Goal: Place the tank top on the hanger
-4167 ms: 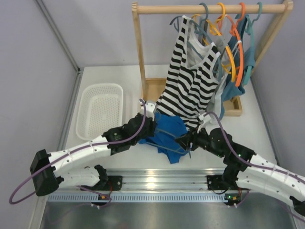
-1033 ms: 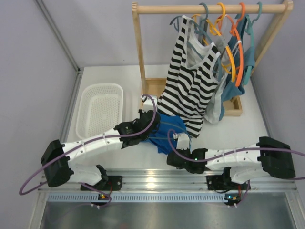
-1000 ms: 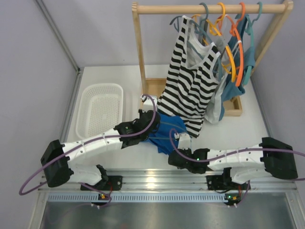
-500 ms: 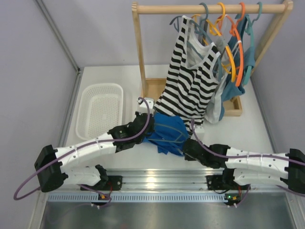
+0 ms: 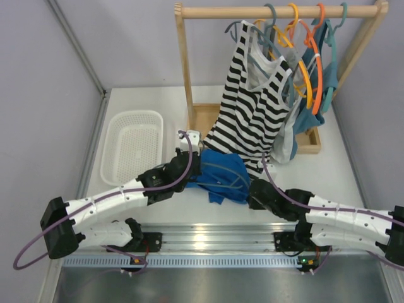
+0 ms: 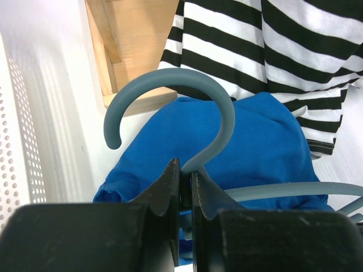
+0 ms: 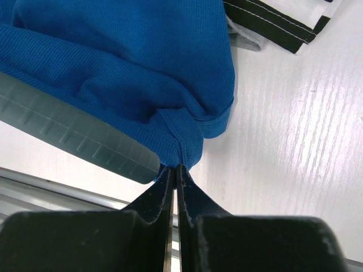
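Observation:
The bright blue tank top (image 5: 222, 178) lies bunched on the white table below the striped top (image 5: 252, 107). The slate-blue hanger (image 5: 225, 169) lies over it. In the left wrist view the hanger's curved hook (image 6: 222, 107) rises over the blue fabric (image 6: 255, 141), and my left gripper (image 6: 185, 173) is shut on the neck just under the hook. My right gripper (image 7: 176, 166) is shut on a hem fold of the tank top (image 7: 125, 51) at its near right corner. One hanger arm (image 7: 68, 133) passes just left of it. From above, my left gripper (image 5: 191, 161) and right gripper (image 5: 252, 189) flank the top.
A wooden rack (image 5: 184, 69) stands behind with the striped top, an orange hanger (image 5: 317, 76), a yellow hanger (image 5: 304, 76) and a teal top (image 5: 309, 117). Its wooden base (image 6: 133, 45) is close ahead. A white basket (image 5: 131, 146) sits left. A metal rail (image 5: 214, 243) edges the front.
My right arm has moved down, and its gripper has closed on the tank top's hem. My left gripper shifted slightly left with the hook.

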